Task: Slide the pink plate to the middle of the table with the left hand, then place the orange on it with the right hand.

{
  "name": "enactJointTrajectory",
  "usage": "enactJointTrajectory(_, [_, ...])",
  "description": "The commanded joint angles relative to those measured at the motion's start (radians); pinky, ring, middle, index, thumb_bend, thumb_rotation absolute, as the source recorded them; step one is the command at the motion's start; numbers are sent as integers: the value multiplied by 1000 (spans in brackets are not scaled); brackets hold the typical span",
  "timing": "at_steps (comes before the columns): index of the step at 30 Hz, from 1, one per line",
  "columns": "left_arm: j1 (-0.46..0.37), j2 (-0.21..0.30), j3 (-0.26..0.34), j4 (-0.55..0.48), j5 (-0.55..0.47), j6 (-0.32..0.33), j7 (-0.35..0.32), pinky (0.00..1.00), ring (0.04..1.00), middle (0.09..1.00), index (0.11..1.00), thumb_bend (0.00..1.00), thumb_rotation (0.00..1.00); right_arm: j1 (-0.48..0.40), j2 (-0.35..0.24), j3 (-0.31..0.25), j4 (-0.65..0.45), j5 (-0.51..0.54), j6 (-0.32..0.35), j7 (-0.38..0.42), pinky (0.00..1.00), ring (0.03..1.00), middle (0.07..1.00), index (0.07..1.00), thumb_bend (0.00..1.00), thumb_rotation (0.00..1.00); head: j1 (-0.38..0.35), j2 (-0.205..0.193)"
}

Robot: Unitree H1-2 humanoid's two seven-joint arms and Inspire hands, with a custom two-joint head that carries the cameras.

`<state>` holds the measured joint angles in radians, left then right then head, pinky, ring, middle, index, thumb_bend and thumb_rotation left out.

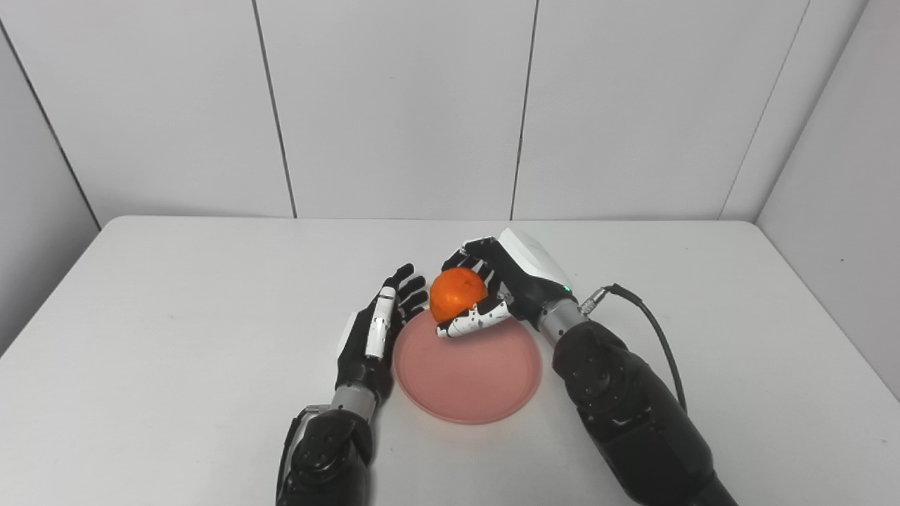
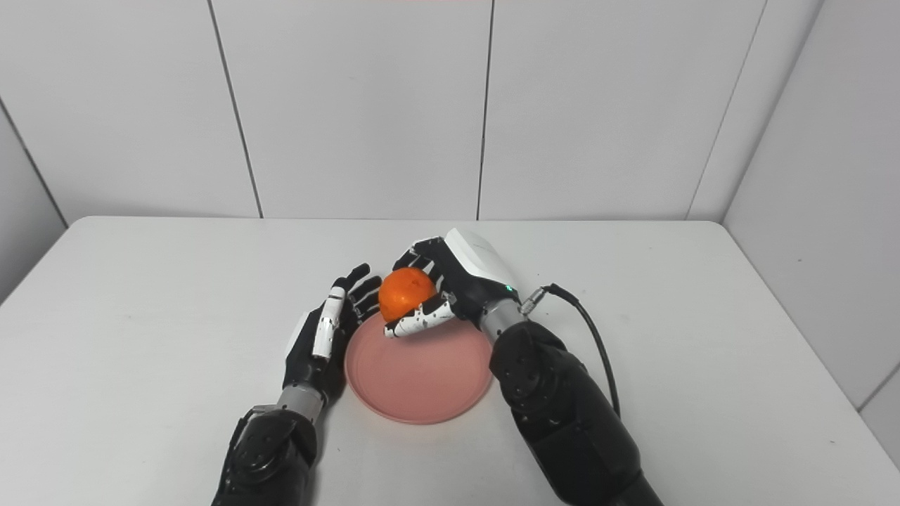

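Note:
A round pink plate [image 1: 470, 376] lies flat near the middle of the white table. My right hand [image 1: 500, 284] is shut on an orange [image 1: 457, 293], holding it over the plate's far rim. Fingers wrap the fruit from behind and the thumb runs under it. I cannot tell whether the orange touches the plate. My left hand [image 1: 380, 330] rests open against the plate's left rim, fingers stretched out and pointing away from me.
The white table [image 1: 176, 316] runs to the panelled back wall. A black cable [image 1: 657, 334] loops out from my right wrist over the table's right half. Nothing else stands on the table.

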<state>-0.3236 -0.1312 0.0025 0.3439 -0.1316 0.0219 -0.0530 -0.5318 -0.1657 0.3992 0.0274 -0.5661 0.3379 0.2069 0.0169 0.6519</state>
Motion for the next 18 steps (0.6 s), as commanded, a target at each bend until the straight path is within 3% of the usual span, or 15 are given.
enactJointTrajectory(1, [-10,-12,0,6,7,-9,16,890,888,889,882,365,1000,-26,5,-7,-12,-3,-48,-15,379,447,495,489,496,138,1,1])
enactJointTrajectory(6, [-1,-10,-9,-2,25,-37,22,896,896,896,888,354,1000,-1,5,-4,-7,-11,-50,-23,346,419,475,489,497,137,1,2])
enactJointTrajectory(18, [43,-12,-26,-66,74,-31,62,884,890,895,884,356,1000,35,-12,19,1,-66,-57,-28,321,398,464,488,498,134,-2,19])
